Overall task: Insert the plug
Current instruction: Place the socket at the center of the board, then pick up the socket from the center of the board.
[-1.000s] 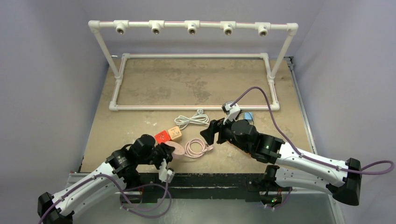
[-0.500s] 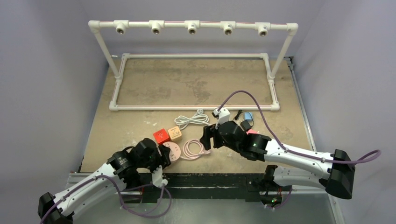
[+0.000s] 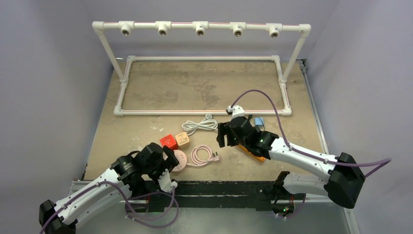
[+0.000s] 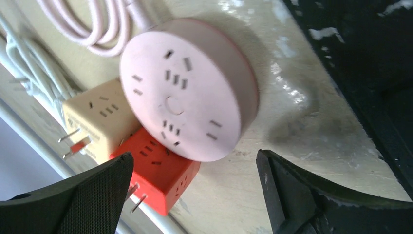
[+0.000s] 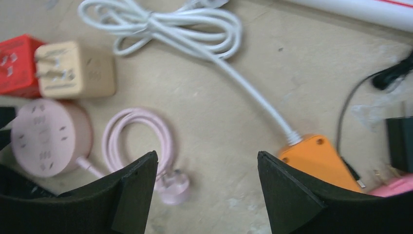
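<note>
A round pink power socket lies on the table beside a red cube adapter and a beige cube adapter. My left gripper is open just left of the socket, nothing between its fingers. The socket's pink cable coils to the right and ends in a pink plug lying loose on the table. My right gripper hovers open above the bare table just right of that plug. In the top view the left gripper is beside the socket and the right gripper is past the plug.
A white coiled cable runs to an orange power strip under the right arm. A black adapter and a blue item lie behind it. A white pipe frame with sockets on its top bar stands at the back.
My left gripper has opened and let go of the pink socket, which now rests on the table. The right arm dipped toward the plug, then drew back to the right, uncovering the orange strip.
</note>
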